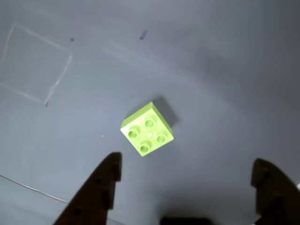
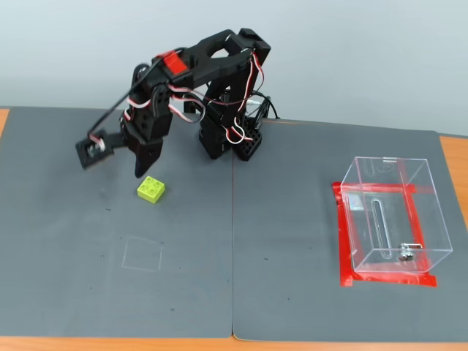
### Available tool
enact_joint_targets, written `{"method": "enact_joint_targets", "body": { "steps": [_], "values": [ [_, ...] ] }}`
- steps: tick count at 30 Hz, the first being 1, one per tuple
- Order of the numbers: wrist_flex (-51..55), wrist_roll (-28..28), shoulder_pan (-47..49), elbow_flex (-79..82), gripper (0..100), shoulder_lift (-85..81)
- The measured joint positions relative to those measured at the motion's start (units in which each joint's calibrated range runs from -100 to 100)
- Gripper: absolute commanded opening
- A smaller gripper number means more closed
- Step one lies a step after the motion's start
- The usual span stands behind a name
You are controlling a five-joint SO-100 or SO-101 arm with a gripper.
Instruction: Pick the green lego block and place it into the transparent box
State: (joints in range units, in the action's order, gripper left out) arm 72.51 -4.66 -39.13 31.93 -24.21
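Below tool point(image 1: 185, 176), jaws apart: glossy square green lego block point(image 1: 147, 129), 4 studs, seemingly untouched.

We see bare mat point(image 2: 292, 219) btwn green lego block point(image 2: 151, 189) & transparent box point(image 2: 392, 216) — nothing blocking; box top open.

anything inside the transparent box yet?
No. The transparent box looks empty; only its slot and metal fitting show. The green lego block sits on the mat below the open end effector.

Lab bench (grey mat point(image 2: 292, 219), taped box point(image 2: 391, 219))
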Motion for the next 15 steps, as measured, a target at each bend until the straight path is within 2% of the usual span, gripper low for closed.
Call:
{"method": "enact_joint_targets", "body": {
  "steps": [7,15],
  "values": [
    [-1.3,11.58,0.15,0.0,32,0.25],
    [-1.21,13.77,0.15,4.85,32,0.25]
  ]
}}
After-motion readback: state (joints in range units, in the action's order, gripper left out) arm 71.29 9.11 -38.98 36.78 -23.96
